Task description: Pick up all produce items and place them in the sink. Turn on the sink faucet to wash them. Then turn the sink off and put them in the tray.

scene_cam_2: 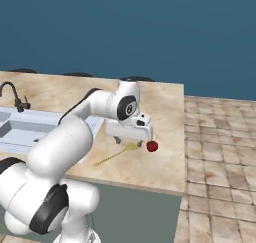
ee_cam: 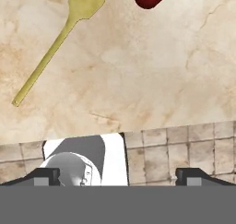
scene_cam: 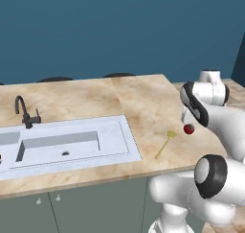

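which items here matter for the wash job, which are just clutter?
Job:
- red tomato, on the counter near its right edge
- sink
- faucet
- gripper, open, over the counter edge

Clutter:
- yellow spatula, flat on the counter beside the tomato

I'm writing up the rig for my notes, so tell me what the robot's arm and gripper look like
The arm is glossy white, built of thick rounded tubular links with dark, near-black bands at the joints. One joint cap carries a small round black-and-white mark. The hand is a white block, and the gripper ends in two small dark square finger tips. No cables show.
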{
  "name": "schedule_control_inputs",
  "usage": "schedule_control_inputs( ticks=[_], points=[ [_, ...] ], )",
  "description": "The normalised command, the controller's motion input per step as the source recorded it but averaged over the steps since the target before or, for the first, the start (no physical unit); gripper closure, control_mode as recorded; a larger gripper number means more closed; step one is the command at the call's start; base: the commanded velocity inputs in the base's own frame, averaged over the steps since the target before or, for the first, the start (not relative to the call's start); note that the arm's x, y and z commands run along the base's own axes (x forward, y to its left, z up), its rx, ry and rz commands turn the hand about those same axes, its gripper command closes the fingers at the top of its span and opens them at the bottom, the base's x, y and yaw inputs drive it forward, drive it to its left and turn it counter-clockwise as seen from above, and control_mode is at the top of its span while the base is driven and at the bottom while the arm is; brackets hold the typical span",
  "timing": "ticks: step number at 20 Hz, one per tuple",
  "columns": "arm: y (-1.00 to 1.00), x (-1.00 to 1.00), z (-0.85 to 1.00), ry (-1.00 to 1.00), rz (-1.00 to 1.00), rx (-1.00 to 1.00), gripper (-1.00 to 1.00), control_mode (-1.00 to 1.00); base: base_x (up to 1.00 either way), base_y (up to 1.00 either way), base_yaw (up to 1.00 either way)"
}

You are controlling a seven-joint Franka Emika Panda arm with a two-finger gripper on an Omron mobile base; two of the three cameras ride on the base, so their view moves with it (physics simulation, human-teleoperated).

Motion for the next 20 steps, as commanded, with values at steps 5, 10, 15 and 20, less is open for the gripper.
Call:
schedule_control_inputs(
  ticks=[5,10,15,20],
  points=[
    [-0.20,0.36,-0.27,0.00,0.00,0.00,-1.00,-1.00,0.00,0.00,0.00],
    [-0.15,0.37,-0.19,0.00,0.00,0.00,-1.00,-1.00,0.00,0.00,0.00],
    [-0.04,0.42,-0.24,0.00,0.00,0.00,-1.00,-1.00,0.00,0.00,0.00],
    [-0.04,0.38,-0.25,0.00,0.00,0.00,-1.00,-1.00,0.00,0.00,0.00]
  ],
)
